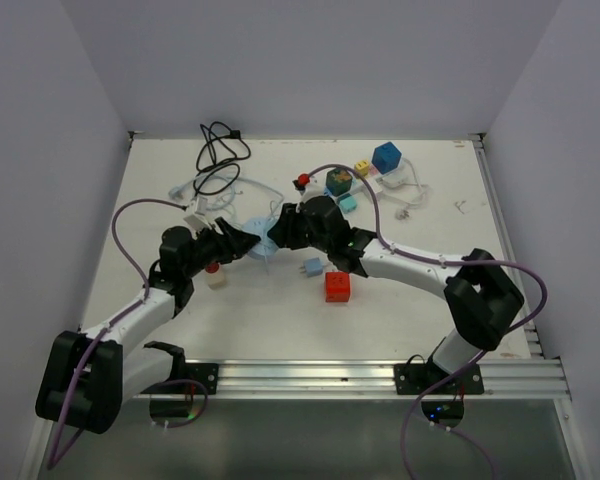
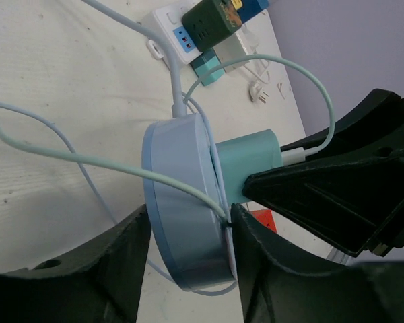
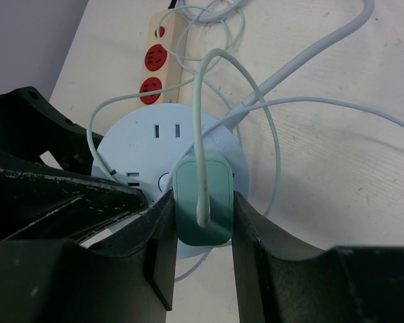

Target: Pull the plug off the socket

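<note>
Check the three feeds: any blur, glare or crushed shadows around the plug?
Top external: even, soft light with no glare, but the socket is small and mostly masked by the arms. Left wrist: socket and plug are sharp, while the claw's own fingers are near-black with detail lost. Right wrist: plug is crisp, and the fingers are just as dark.

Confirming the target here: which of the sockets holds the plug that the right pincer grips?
The round pale-blue socket, held in the left pincer: the mint-green plug sits in its face. The strip with red outlets lies apart, ungripped.
</note>
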Available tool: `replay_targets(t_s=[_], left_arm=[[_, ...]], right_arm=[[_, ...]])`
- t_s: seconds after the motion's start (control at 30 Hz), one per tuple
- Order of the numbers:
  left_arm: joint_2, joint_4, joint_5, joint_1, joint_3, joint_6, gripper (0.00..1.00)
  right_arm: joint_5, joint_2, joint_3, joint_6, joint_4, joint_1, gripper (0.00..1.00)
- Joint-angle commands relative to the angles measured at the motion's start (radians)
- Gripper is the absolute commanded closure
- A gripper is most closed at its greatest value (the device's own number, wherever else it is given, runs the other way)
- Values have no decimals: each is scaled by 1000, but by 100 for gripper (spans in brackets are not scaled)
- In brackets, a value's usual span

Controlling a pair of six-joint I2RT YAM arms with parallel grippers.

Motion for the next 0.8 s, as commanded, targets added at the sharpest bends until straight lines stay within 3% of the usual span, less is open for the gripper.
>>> replay_targets(t_s=[0.0, 0.17, 0.2, 0.27, 0.4, 0.57, 0.77], left_arm=[[11, 54, -8, -9, -5, 16, 48], [20, 55, -31, -11, -11, 21, 75], [22, 60, -32, -11, -14, 21, 88], [23, 49, -47, -11, -16, 50, 100], [2, -58, -153, -11, 3, 151, 100], [-3, -226, -386, -26, 49, 251, 100], [28, -225, -420, -31, 44, 236, 100]], right_arm=[[-35, -76, 1, 51, 168, 20, 100], [-35, -82, -28, 41, 225, 39, 100], [-32, -84, -37, 42, 228, 40, 100], [-25, -88, -39, 45, 220, 39, 100], [9, -102, -14, 41, 153, 39, 100], [51, -123, -5, -8, 111, 46, 100], [42, -119, -46, 8, 168, 45, 100]])
